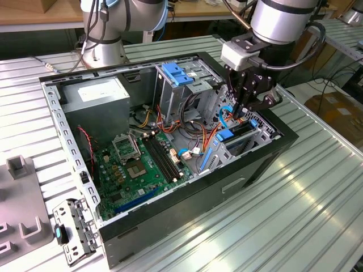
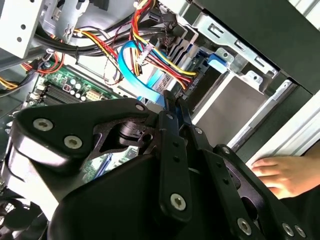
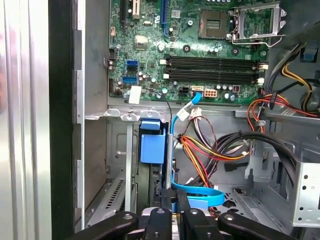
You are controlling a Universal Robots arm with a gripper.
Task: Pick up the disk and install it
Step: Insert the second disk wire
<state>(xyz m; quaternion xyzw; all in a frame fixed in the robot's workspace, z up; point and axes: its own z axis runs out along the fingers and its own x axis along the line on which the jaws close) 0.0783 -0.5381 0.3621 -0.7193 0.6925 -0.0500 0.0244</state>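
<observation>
Disk in its blue plastic carrier (image 3: 152,147) sits upright in the grey metal drive bay (image 1: 249,139) at the front corner of the open black computer case (image 1: 266,164), just beside my end effector (image 1: 245,110), whose black fingers (image 3: 170,200) are drawn together on a thin edge next to the carrier; what exactly they pinch I cannot tell. A flat blue data cable (image 2: 145,75) loops close by, along with a bundle of red, yellow and orange wires (image 3: 210,147). The green motherboard (image 1: 142,164) lies on the case floor. A person's hand (image 2: 285,172) rests on the ribbed metal surface (image 1: 306,209) outside the case
</observation>
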